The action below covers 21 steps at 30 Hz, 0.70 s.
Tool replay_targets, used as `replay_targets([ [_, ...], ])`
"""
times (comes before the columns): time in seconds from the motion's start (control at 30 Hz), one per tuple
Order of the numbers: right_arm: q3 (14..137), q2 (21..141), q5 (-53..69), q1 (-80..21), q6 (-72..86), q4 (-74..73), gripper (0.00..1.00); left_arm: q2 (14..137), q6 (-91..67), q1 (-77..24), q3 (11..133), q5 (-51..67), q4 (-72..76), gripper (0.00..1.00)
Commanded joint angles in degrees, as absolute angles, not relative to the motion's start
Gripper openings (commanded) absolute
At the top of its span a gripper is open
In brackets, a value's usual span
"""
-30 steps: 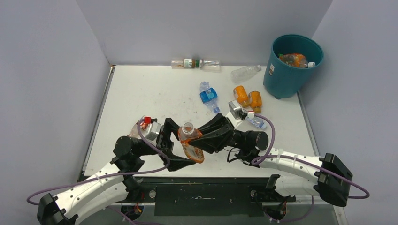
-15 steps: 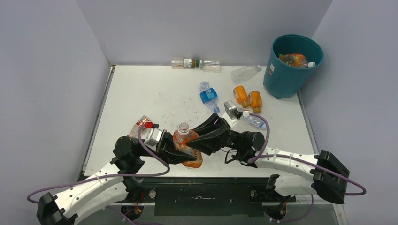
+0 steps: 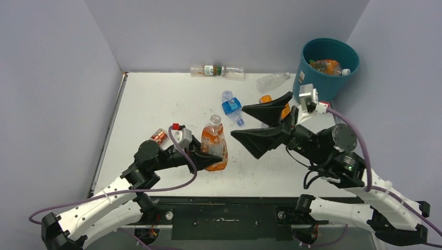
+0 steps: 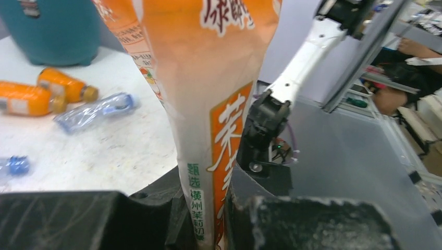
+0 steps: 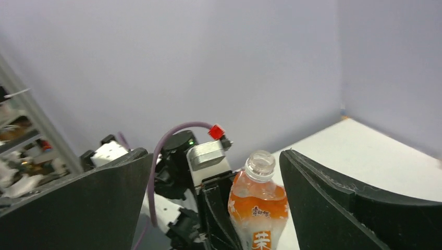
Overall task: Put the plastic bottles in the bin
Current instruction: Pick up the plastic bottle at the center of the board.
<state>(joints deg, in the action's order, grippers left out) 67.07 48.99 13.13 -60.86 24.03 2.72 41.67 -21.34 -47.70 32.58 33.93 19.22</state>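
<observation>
Top external view: left gripper (image 3: 210, 156) clamps the upright orange-labelled jug (image 3: 214, 143); right gripper (image 3: 238, 121) gapes empty; bin (image 3: 312, 91) lies at two o'clock from the jug.

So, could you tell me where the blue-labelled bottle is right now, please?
In the top view, the blue-labelled bottle lies near the middle of the table, beyond the orange-labelled jug and just left of the open right claw.
</observation>
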Motion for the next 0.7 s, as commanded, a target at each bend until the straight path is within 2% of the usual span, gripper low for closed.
replay_targets([
  [0.0, 79.04, 55.22, -4.17, -61.17, 15.82, -28.47, 0.98, 43.32, -13.85, -48.65, 36.72, 24.23, 10.65, 0.00],
  [0.03, 81.69, 57.15, -6.36, -61.12, 15.47, -31.09, 1.00, 43.59, -12.16, -49.09, 36.88, 22.15, 9.15, 0.00],
  [0.13, 87.92, 62.39, -9.65, -61.17, 15.02, -37.11, 0.94, 43.61, -5.95, -51.63, 36.64, 15.66, 5.96, 0.00],
  [0.3, 87.73, 65.07, -8.99, -61.16, 16.47, -35.39, 0.84, 42.84, -0.73, -55.39, 36.21, 5.05, 3.37, 0.00],
  [0.5, 83.29, 65.30, -6.53, -61.13, 18.81, -30.97, 0.65, 42.62, -0.69, -55.81, 35.92, 3.28, 3.89, 0.00],
  [0.67, 81.03, 64.73, -5.66, -61.09, 20.28, -29.32, 0.57, 42.62, -0.91, -55.92, 35.75, 3.37, 4.31, 0.00],
])
